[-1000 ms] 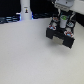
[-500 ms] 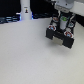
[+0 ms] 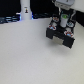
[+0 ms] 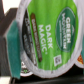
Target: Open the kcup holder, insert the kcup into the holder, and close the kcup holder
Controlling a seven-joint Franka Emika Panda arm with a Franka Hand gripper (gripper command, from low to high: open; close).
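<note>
The kcup (image 4: 47, 37), a small round pod with a green foil top printed in white lettering and edged by a white rim, is being shown so close in the wrist view that it is filling nearly the whole picture, with dark shapes just beside it that are probably the gripper's fingers, though this cannot be told for certain. The kcup holder (image 3: 61, 36), a black boxy unit, is being seen standing on the pale surface (image 3: 30, 55) toward the exterior view's right, and its front is being shown drawn out toward the camera, so the opening step is judged to be done. Other pods with pale and reddish tops (image 3: 54, 23) are being carried on top of the unit. The white robot arm with its gripper (image 3: 63, 19) is being held directly above the holder, low over its top. The jaws are clamped on the pod: the gripper is being shown small and blurred in the exterior view, but in the wrist view a teal finger pad is being pressed against the pod's rim. The insertion is judged to be under way but not shown finished, since no seated pod is being made out in a slot; the closing of the drawer is being left still to do.
</note>
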